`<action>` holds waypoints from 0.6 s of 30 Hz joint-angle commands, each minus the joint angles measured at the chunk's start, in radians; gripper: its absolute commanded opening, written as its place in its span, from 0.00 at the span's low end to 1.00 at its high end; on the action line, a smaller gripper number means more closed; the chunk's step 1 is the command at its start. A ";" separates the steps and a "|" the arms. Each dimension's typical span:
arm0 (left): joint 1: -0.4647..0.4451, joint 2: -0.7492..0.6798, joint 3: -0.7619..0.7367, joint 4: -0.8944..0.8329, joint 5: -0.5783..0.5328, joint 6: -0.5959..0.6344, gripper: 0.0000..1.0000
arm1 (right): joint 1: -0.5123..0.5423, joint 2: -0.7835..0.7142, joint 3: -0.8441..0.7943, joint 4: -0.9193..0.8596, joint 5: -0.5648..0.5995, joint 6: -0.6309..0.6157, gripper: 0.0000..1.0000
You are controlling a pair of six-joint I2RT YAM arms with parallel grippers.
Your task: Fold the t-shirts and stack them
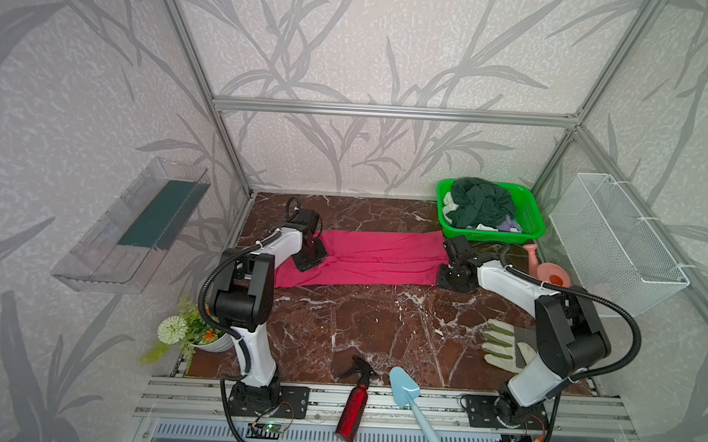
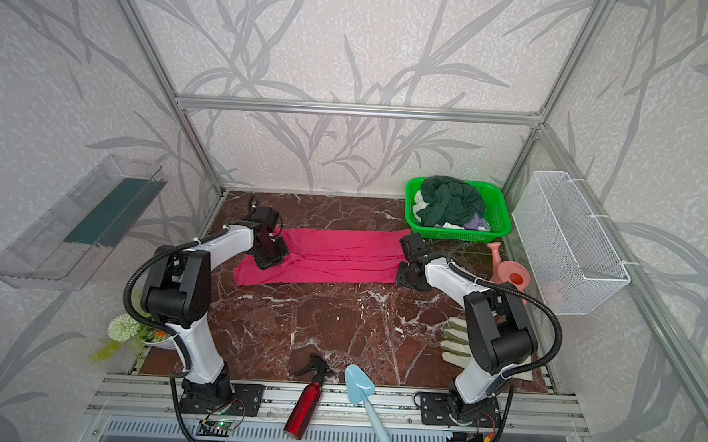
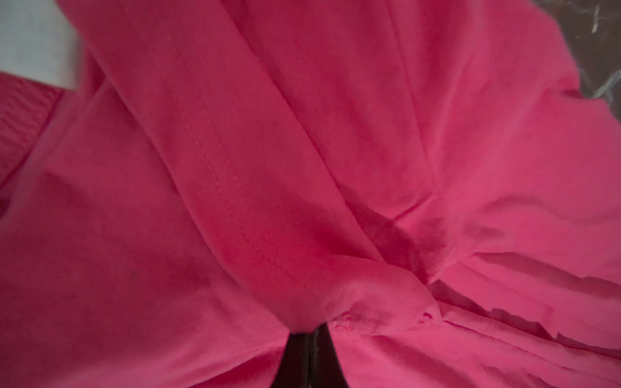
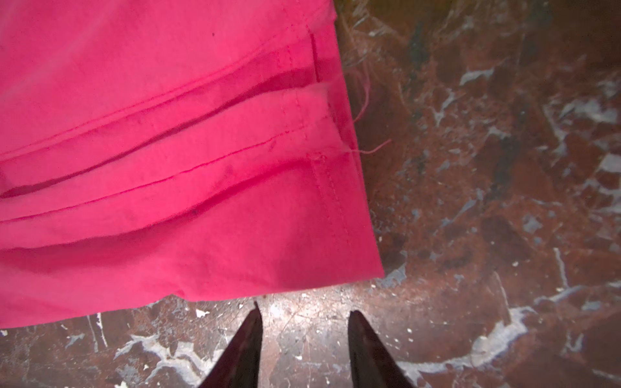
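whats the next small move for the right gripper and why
Probably ease the right gripper forward onto the corner of the pink tee and close. Its jaws stand open just short of the hem, over bare table, while the left gripper is shut on the other end.

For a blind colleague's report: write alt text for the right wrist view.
The right gripper, jaws open and empty, is poised just short of the hemmed corner of a bright pink t-shirt lying in flat pleats. Brown marbled table fills the rest.
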 commanded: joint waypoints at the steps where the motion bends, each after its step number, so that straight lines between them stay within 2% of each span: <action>1: -0.006 0.004 0.060 -0.018 0.000 0.002 0.00 | 0.004 -0.025 -0.009 -0.028 0.012 -0.003 0.44; 10: -0.008 0.100 0.287 -0.138 -0.029 0.056 0.00 | 0.004 -0.034 -0.031 -0.010 0.000 0.000 0.43; 13: -0.011 0.120 0.313 -0.166 -0.043 0.052 0.00 | 0.004 -0.039 -0.037 -0.016 0.003 -0.003 0.43; 18: -0.021 0.202 0.435 -0.220 -0.024 0.070 0.00 | 0.003 -0.028 -0.031 -0.017 -0.001 -0.004 0.43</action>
